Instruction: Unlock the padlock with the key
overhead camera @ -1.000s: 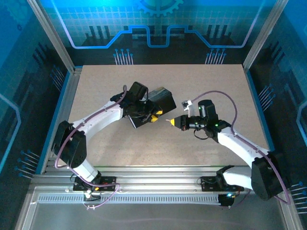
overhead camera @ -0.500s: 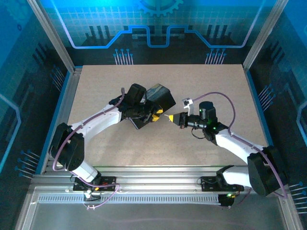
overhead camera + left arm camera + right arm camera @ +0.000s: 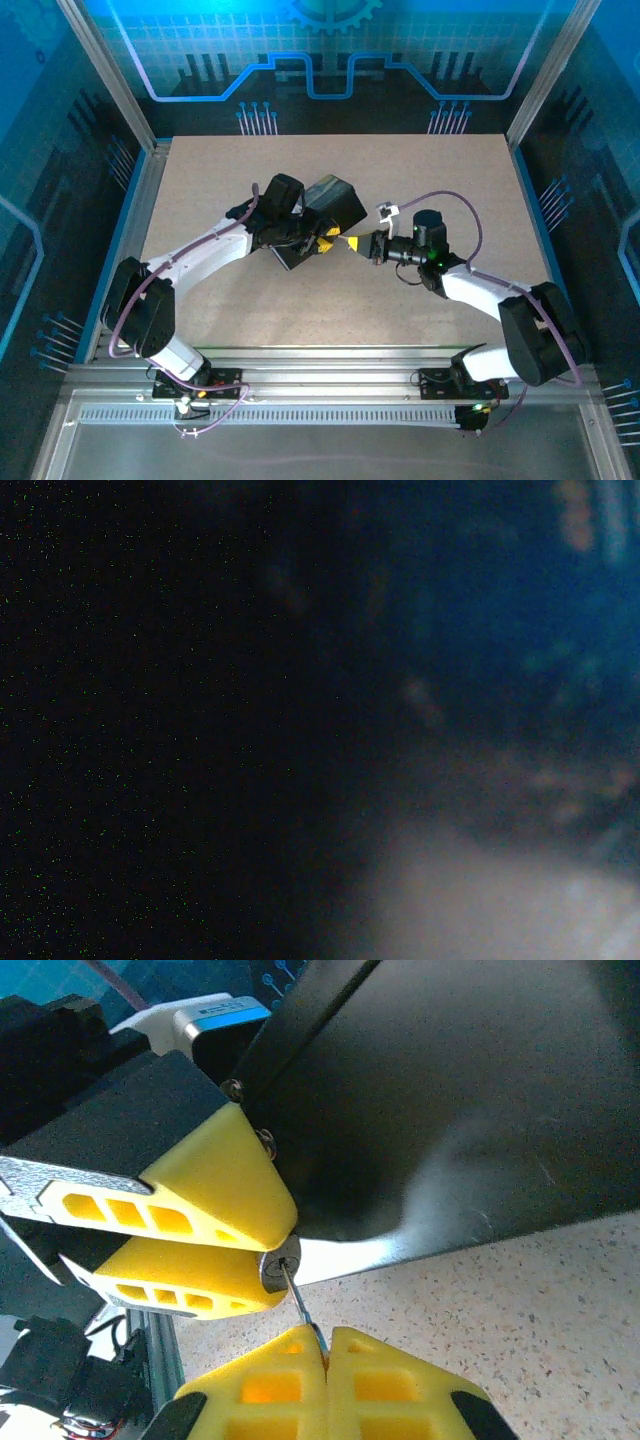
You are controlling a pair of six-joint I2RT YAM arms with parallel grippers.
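Observation:
In the right wrist view the padlock (image 3: 280,1263) shows as a small metal end face with its keyhole, pinched between the two yellow fingers (image 3: 215,1195) of my left gripper (image 3: 327,243). My right gripper (image 3: 328,1352) is shut on the key (image 3: 303,1310), a thin silvery blade whose tip sits in the keyhole. From above, the right gripper (image 3: 357,245) meets the left one at the table's middle. The shackle is hidden behind the fingers. The left wrist view is dark and blurred.
A dark box (image 3: 332,204) sits just behind the left gripper, and its black side (image 3: 450,1090) looms directly over the padlock. The speckled tabletop (image 3: 520,1320) stretches to the right. Aluminium frame rails (image 3: 330,362) run along the near edge.
My right arm has reached leftward, carrying the key from a gap of a few centimetres up to the padlock. The left arm has shifted slightly and now holds still.

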